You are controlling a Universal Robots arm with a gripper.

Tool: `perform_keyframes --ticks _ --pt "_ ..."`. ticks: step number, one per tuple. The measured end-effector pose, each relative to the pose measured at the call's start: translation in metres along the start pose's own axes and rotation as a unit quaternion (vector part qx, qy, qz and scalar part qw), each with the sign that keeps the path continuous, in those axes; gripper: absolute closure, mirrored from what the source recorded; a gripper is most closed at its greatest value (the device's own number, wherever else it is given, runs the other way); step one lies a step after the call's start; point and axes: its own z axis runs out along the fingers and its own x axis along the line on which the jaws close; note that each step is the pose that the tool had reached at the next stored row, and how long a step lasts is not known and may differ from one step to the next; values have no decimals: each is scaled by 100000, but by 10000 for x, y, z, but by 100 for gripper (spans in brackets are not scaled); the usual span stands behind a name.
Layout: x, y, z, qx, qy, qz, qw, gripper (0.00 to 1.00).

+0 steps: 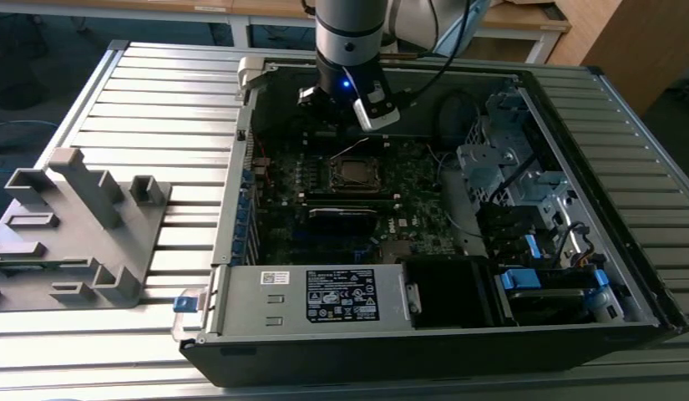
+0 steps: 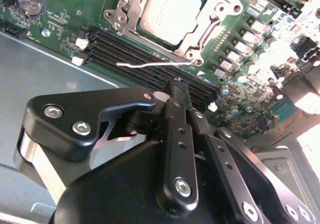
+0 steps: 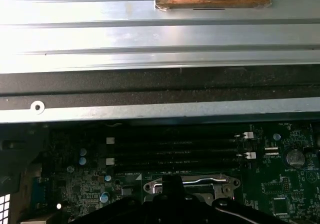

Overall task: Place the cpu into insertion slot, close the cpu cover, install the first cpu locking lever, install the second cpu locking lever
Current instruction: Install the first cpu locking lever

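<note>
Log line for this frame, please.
cpu seated | cpu cover looks down over it | lever wire looks unlatched | gripper shut, empty, near lever wire

The cpu (image 2: 167,11), a flat square chip with a dull silver top, lies level in its socket (image 1: 359,174) mid-board. The cpu cover (image 2: 207,21), a silver frame, lies flat around it. One thin wire lever (image 2: 150,63) juts out from the frame's corner

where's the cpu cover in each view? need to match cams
Exterior view: the cpu cover, mid-motherboard in the open case.
Second wrist view: silver frame around the cpu.
First wrist view: silver strip below the memory slots.
Shared landmark: those black slots, alongside it in both wrist views.
</note>
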Motion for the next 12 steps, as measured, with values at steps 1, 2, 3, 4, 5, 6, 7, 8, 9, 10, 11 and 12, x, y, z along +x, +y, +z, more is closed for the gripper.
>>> perform_keyframes --ticks 1,2,3,4,5,6,7,8,9,10,11,12 --pt "0 0 0 -4 -2 -1 100000 90" --pt "0 0 1 -6 -2 -1 100000 90" --pt "0 0 1 -8 -4 -2 100000 90" --pt "0 0 1 -6 -3 -2 100000 90" --pt "0 -1 2 -7 -4 -1 100000 90" --pt "0 -1 8 -34 -30 -3 100000 90" --pt "0 -2 13 -25 -56 -11 100000 90" --pt "1 -4 19 27 -96 -17 100000 90" --pt "1 -5 25 105 -144 -25 100000 90" --pt "0 -5 28 208 -161 -36 100000 90" --pt "0 -5 28 270 -165 -45 99999 90" --pt "-1 -4 32 330 -175 -35 99999 90"
